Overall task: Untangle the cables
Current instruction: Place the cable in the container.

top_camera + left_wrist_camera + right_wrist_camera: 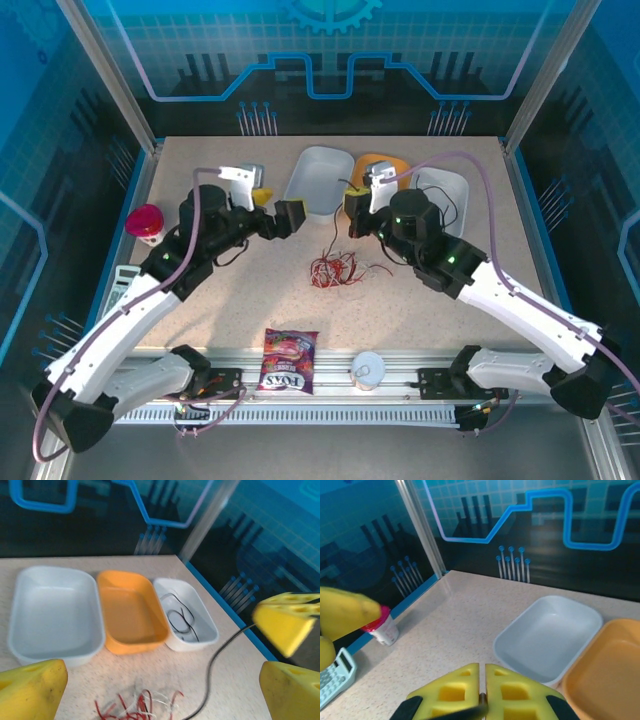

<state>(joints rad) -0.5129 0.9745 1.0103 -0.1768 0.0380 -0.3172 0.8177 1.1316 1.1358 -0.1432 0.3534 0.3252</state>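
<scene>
A tangle of red and whitish cables (pixel 335 268) lies mid-table; in the left wrist view the same tangle (pixel 135 706) is at the bottom. One black cable (pixel 220 660) rises from it to my right gripper (pixel 352 215), which is shut on it; the strand is pinched between the closed yellow fingers (pixel 450 692) of the right gripper (pixel 482 672). My left gripper (pixel 290 215) faces it a short way to the left, above the table. The left gripper (pixel 162 680) is open wide and holds nothing. Another black cable (pixel 180 620) lies coiled in the small white tray (pixel 206 630).
A large white tray (pixel 318 180), an orange tray (pixel 385 165) and the small white tray (pixel 445 190) stand in a row at the back. A red-lidded cup (pixel 146 222) stands far left. A snack packet (pixel 288 360) and a white cup (pixel 368 368) sit at the near edge.
</scene>
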